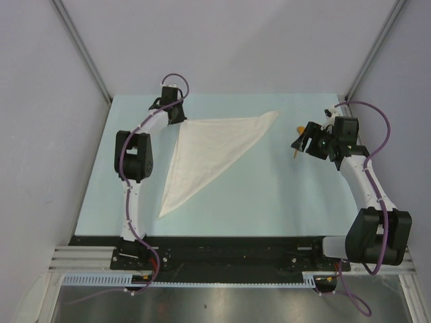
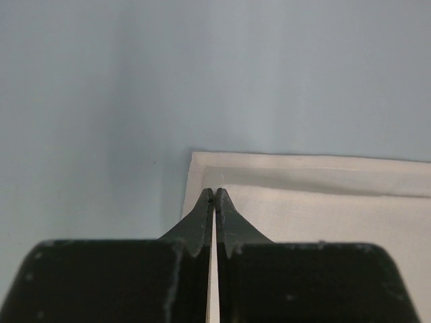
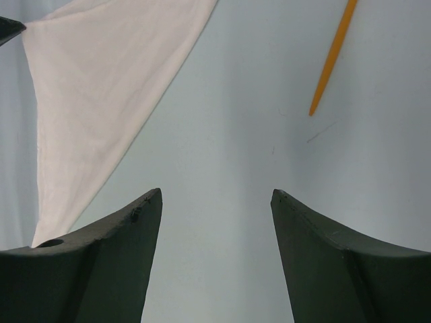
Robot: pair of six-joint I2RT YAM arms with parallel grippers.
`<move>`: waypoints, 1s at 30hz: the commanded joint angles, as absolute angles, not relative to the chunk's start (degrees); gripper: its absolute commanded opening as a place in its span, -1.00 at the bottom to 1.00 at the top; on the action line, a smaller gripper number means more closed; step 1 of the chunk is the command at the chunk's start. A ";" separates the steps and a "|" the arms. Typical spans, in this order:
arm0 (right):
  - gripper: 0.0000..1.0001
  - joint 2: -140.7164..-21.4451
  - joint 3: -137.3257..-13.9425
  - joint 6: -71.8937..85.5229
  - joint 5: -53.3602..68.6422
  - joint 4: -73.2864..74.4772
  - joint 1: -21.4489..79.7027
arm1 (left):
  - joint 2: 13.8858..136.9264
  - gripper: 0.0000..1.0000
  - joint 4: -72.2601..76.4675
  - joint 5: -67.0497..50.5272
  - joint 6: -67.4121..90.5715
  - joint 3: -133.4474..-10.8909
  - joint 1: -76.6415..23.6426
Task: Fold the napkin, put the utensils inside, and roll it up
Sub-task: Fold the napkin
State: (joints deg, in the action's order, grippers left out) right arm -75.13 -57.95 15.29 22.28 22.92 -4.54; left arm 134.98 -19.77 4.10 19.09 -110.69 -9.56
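On my left wrist feed, the left gripper [image 2: 214, 196] is clenched, its two black fingers [image 2: 199, 225] pressed tip to tip. The tips sit right at the corner of the cream-white woven cloth napkin [image 2: 323, 208]. I can see two layers of cloth there, with the lower one showing as a narrow border past the upper one. I cannot tell whether any cloth is caught between the tips. From overhead, that corner is the far left point of the napkin [image 1: 205, 151], which lies flat, folded into a triangle. One edge runs right along the far side to a sharp tip well right of the middle of the table. Another edge runs down towards me to a second tip at the near left.

The right gripper [image 3: 215, 194] is released, its dark fingers [image 3: 114, 249] spread wide with bare table between them and nothing held. It hangs over the pale blue-green table top [image 1: 269, 195], to the right of the napkin and well apart from it. The small orange-brown spoon [image 1: 300, 129] lies on the table under that gripper, clear of the cloth. Overhead, the gripper hides only the middle of it. On the right wrist feed I see only its thin straight handle [image 3: 333, 57], slanting off the top edge just beyond the right finger, with the napkin [image 3: 101, 87] off to the left.
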 commanded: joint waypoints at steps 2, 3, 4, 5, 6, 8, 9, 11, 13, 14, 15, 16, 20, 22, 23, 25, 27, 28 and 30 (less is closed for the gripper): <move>0.43 -75.41 -59.06 14.06 21.62 23.47 -4.83 | 129.20 -1.00 -15.91 3.43 20.39 -110.66 -8.88; 0.43 -75.41 -59.06 14.06 21.71 23.47 -4.83 | 128.85 -0.99 -15.82 3.43 20.30 -110.65 -8.88; 0.43 -75.67 -59.06 13.98 21.71 23.47 -4.83 | 128.85 -1.00 -16.08 3.43 20.30 -110.92 -8.88; 0.43 -75.67 -59.24 14.06 21.80 23.55 -4.83 | 128.93 -0.99 -16.34 3.51 20.22 -111.70 -8.88; 0.43 -75.76 -59.15 14.06 21.88 23.47 -4.83 | 129.02 -0.99 -16.52 3.52 19.95 -111.97 -8.88; 0.43 -75.94 -59.06 14.15 22.15 23.38 -4.75 | 129.55 -1.00 -16.52 3.43 19.86 -112.67 -8.88; 0.43 -75.94 -59.15 14.15 22.15 23.29 -4.75 | 129.90 -0.99 -16.78 3.34 19.78 -113.20 -8.79; 0.43 -76.03 -59.06 14.06 22.15 23.47 -4.75 | 131.57 -0.99 -18.01 3.25 19.69 -115.13 -8.79; 0.44 -75.94 -59.06 13.89 22.06 23.64 -4.75 | 133.15 -0.99 -18.63 3.08 19.69 -116.62 -8.79; 0.44 -75.94 -59.15 13.80 21.97 23.73 -4.75 | 133.59 -1.00 -18.72 3.08 19.69 -116.89 -8.79; 0.44 -75.85 -58.98 13.71 21.80 23.90 -4.75 | 133.68 -0.99 -18.63 3.25 19.77 -116.81 -8.79; 0.43 -75.85 -58.97 13.71 21.71 23.99 -4.75 | 133.77 -0.99 -18.02 3.95 19.86 -116.55 -8.70; 0.44 -75.67 -58.89 13.54 21.45 24.26 -4.83 | 133.33 -0.99 -16.61 4.48 20.92 -115.49 -8.18; 0.44 -75.59 -58.80 13.45 21.36 24.35 -4.83 | 133.24 -0.99 -15.82 4.22 21.18 -115.22 -8.00; 0.44 -75.59 -58.80 13.45 21.36 24.35 -4.83 | 133.50 -1.00 -15.99 4.13 21.09 -115.49 -7.91; 0.44 -75.76 -58.80 13.45 21.44 24.35 -4.83 | 134.38 -1.00 -16.43 4.04 20.57 -116.71 -7.91; 0.44 -75.94 -58.80 13.54 21.53 24.35 -4.83 | 134.82 -1.00 -16.87 4.48 20.39 -117.16 -7.82; 0.44 -76.02 -58.80 13.54 21.53 24.35 -4.83 | 135.00 -0.99 -16.87 4.57 20.39 -117.07 -7.65; 0.44 -75.94 -58.89 13.53 21.62 24.43 -4.75 | 135.61 -0.99 -16.70 3.26 20.57 -116.98 -7.30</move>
